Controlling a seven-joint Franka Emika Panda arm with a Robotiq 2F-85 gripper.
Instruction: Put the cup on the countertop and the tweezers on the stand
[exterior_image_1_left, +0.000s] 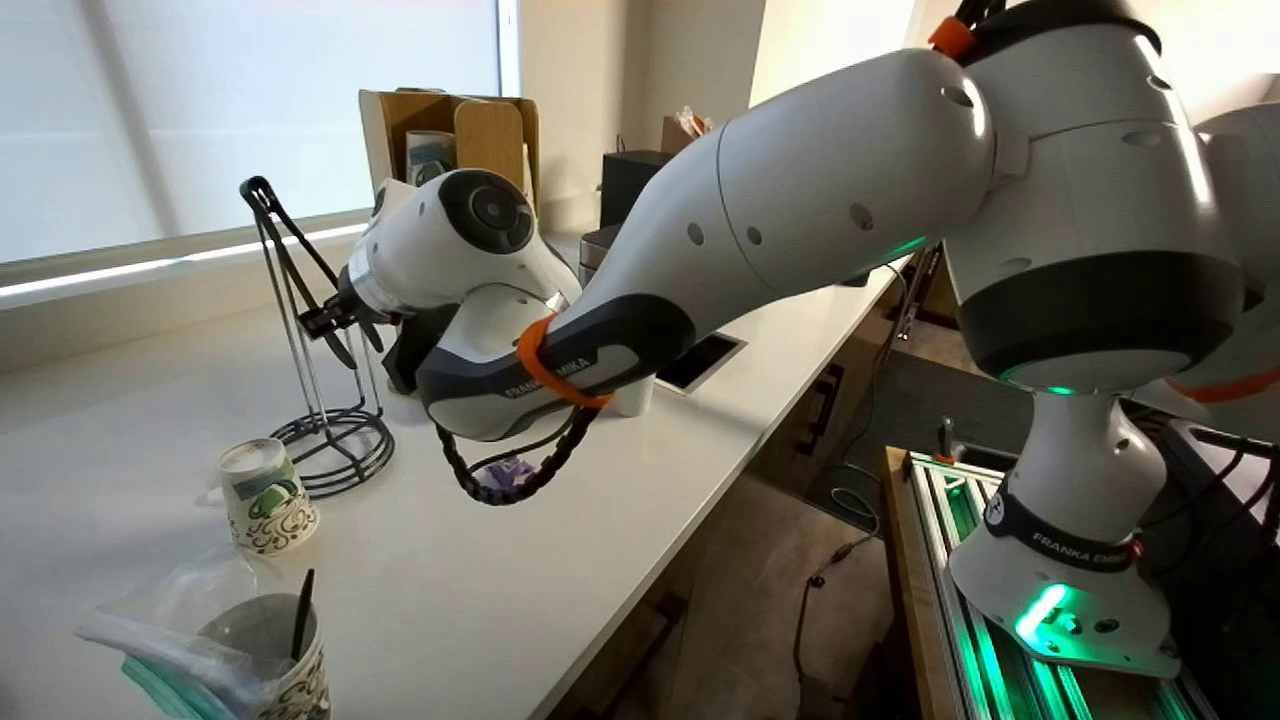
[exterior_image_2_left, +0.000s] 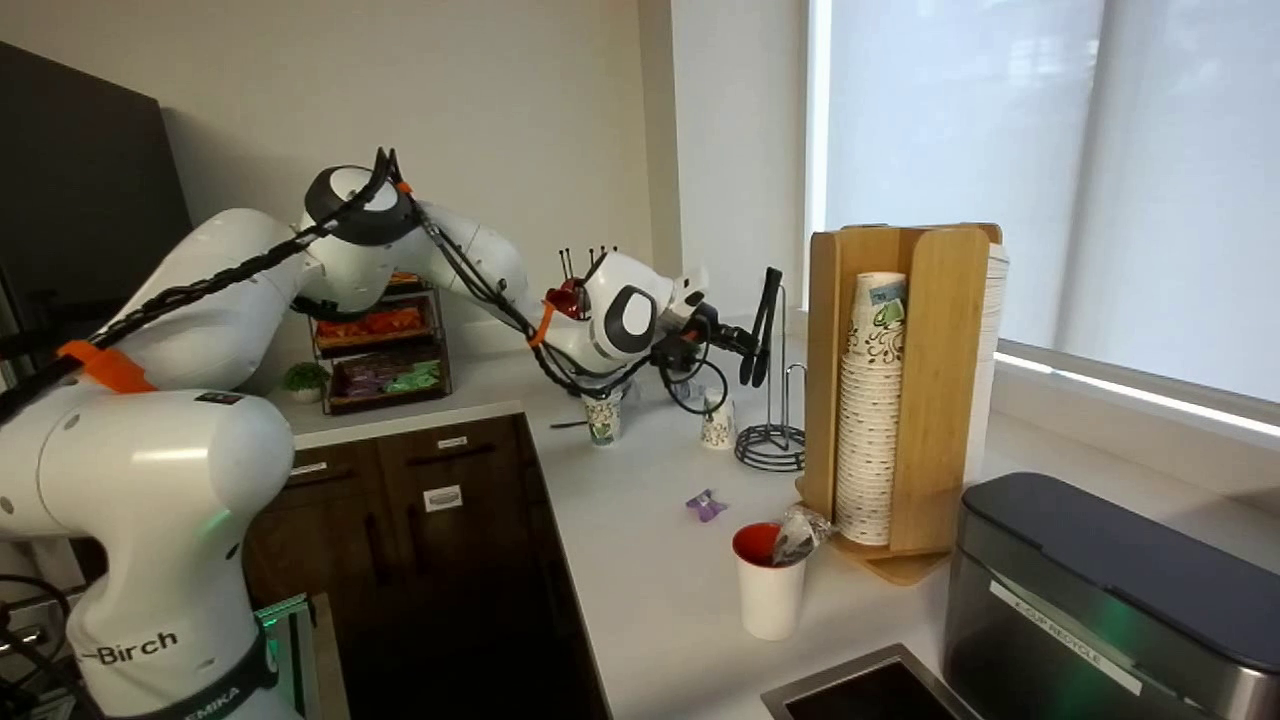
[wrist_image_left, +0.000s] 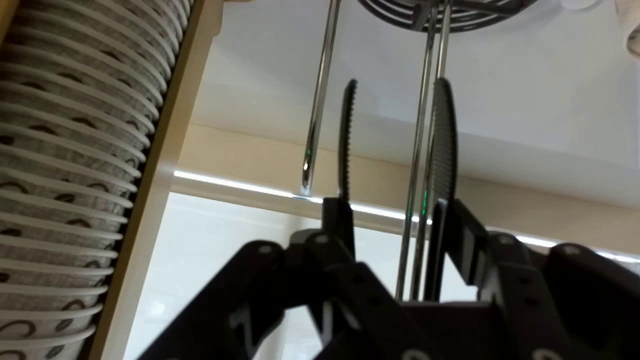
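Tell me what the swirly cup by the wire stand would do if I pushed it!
The swirly cup would probably slide more than tip, since it seems to stand wide end down on a smooth-looking countertop. It looks like paper, matching the stacked cups in the wooden holder, so it's likely light and may dent easily.

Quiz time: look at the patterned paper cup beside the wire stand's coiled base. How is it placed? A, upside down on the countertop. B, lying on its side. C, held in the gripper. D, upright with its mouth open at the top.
A: an exterior view shows the patterned paper cup with its closed base on top and its wider rim down on the countertop.
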